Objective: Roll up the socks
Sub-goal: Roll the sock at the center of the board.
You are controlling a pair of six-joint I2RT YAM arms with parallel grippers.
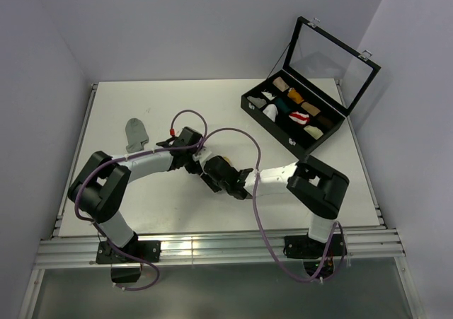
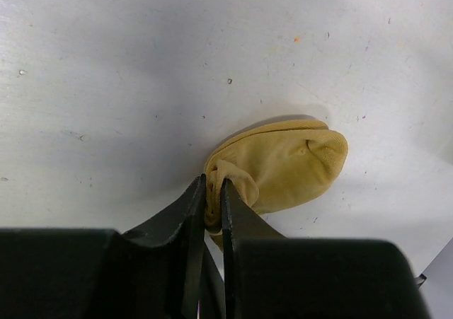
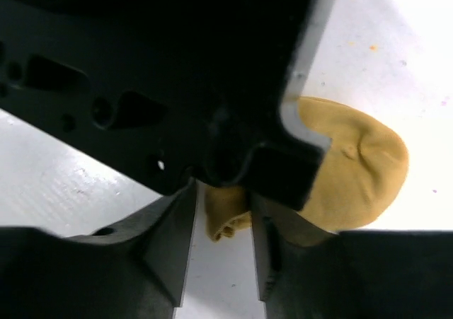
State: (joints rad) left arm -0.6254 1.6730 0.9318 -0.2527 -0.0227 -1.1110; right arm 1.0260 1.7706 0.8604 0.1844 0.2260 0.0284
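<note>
Your yellow sock [image 2: 283, 167] lies flat on the white table [image 1: 177, 100] around the middle, between the two arms, its rounded toe pointing away from the left pincer [image 2: 212, 184] and its cuff end bunched into a narrow fold. That fold is where you have it: the left pincer is clamped on the cuff, its two black fingers pressed nearly together with only the pinched fabric between them, and the rest of the sock spreads out on the table just past the fingertips. From the right wrist view you can see the right pincer [image 3: 221, 192] brought in against the same end. Its jaws stand apart, and the small bunched tip of the cuff hangs between them, close to one finger, with a strip of bare table showing in the gap below it. The left pincer's black body crosses right over that spot and hides part of the sock. Farther out, the grey sock [image 1: 136, 133] lies by itself to the left, well apart from both pincers. The black case [image 1: 294, 114] sits at the far right corner with its glass lid raised and small fabric rolls [image 1: 301, 105] in its compartments.
</note>
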